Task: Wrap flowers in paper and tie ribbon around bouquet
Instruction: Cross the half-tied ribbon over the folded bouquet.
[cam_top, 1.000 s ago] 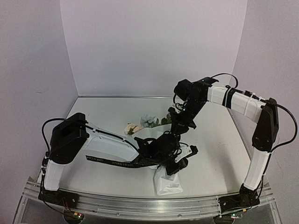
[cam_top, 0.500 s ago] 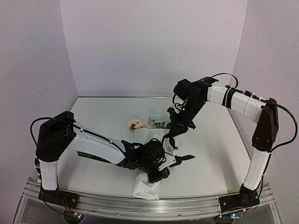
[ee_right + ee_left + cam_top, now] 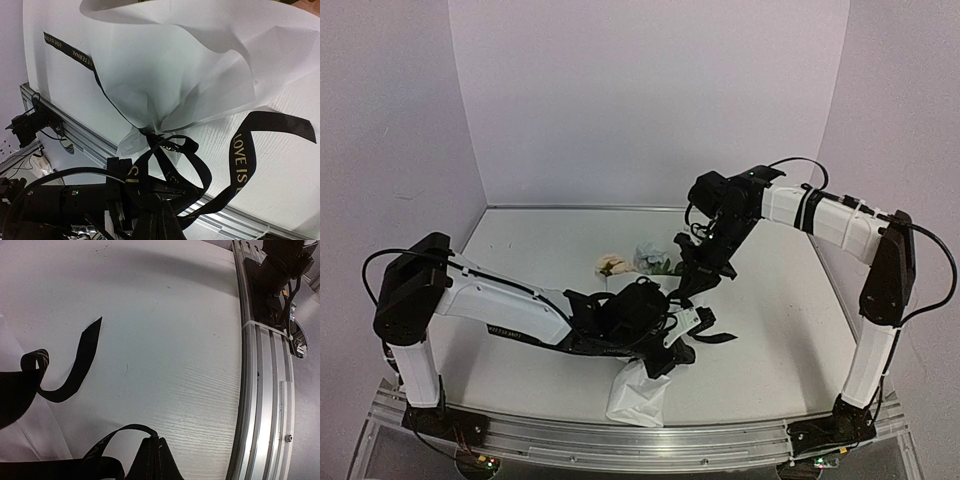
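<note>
Overhead view looks down from behind; close wrist views share ribbon (image 3: pixel 244 150).

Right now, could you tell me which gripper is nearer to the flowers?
Right. The right gripper is close beside the flowers, on their right; the left gripper is farther off, by the paper.

Left gripper (image 3: pixel 153 441) and right gripper (image 3: pixel 161 202) are both clamped closed.

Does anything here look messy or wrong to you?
Yes. The black ribbon with pale lettering hangs in loose, tangled loops around the neck of the crumpled white paper wrap, no tidy bow, one end curling free on the white table. The wrap's narrow end lies close to the table's near edge.
</note>
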`<state>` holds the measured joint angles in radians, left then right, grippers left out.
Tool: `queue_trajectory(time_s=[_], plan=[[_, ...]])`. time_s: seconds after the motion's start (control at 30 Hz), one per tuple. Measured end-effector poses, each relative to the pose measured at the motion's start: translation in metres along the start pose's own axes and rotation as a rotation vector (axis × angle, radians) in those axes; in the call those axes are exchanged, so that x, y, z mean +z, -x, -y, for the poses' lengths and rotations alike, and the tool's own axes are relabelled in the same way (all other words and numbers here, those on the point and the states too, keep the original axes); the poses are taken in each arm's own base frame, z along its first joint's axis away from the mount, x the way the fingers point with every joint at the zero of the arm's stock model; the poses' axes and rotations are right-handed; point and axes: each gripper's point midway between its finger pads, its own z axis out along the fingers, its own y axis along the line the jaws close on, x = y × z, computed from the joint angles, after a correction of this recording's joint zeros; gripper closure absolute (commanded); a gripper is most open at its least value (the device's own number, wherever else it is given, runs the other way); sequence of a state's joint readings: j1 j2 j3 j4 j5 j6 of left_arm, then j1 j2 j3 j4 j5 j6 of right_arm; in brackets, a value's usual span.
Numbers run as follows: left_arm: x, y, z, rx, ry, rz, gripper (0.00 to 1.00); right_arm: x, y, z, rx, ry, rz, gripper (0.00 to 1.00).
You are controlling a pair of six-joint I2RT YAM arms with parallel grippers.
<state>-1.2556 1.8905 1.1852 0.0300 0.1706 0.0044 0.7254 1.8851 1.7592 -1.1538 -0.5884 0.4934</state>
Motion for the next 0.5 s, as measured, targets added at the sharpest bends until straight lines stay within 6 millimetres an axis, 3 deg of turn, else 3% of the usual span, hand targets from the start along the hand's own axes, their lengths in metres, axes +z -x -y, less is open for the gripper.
queue_trajectory(time_s=[0.1,0.27,0.5], plan=[[0.006,0.005,-0.002,-0.009,0.008,0.016,0.92,0.000,0.000,0.000,0.000,0.000,0.000,1.00],[0.014,0.007,-0.005,-0.022,0.013,0.023,0.67,0.000,0.000,0.000,0.000,0.003,-0.003,1.00],[0.004,0.011,-0.004,-0.038,0.022,0.054,0.41,0.001,-0.003,-0.002,-0.018,0.004,-0.010,1.00]])
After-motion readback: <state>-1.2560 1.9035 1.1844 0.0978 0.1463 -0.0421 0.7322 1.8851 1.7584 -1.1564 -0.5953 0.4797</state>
